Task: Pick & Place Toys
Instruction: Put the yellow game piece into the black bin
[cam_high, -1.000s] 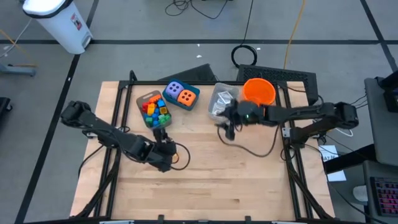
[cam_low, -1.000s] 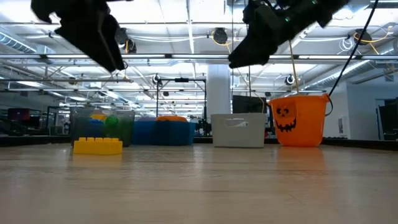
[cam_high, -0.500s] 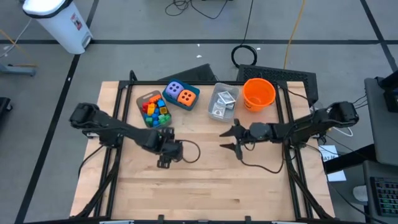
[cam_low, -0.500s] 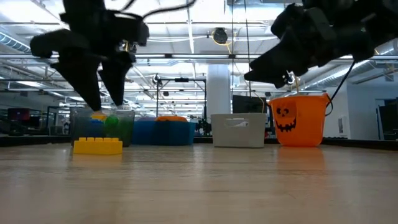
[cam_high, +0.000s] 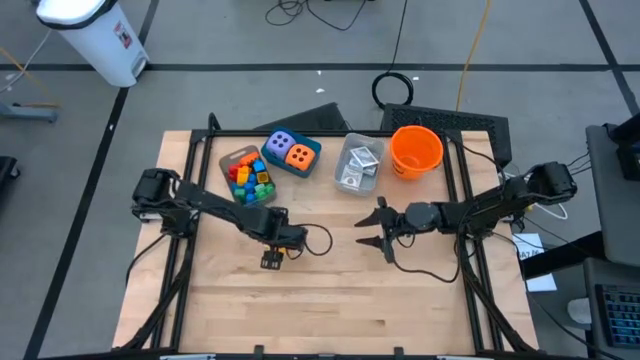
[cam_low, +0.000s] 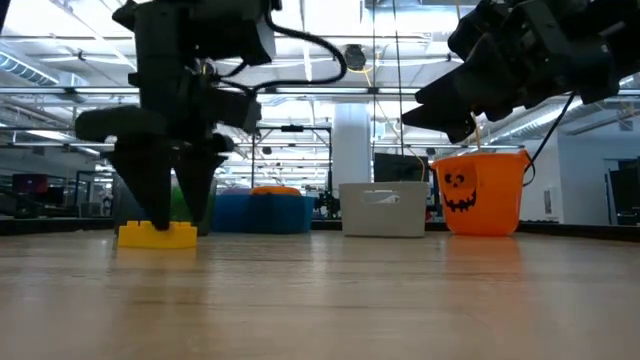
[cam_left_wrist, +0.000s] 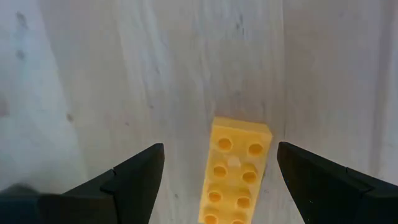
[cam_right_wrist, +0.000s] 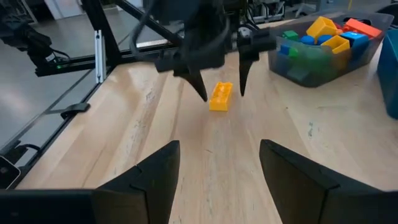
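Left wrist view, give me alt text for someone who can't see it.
A yellow brick lies studs-up on the pale wooden table, between the open fingers of the left gripper, which flank it without touching.

The left gripper, a second ago up beside the clear tub of bricks, now points straight down with fingers spread to either side of the small yellow studded plastic brick. The right gripper, jaws apart, now hovers out over the table's middle, well away from the bucket.
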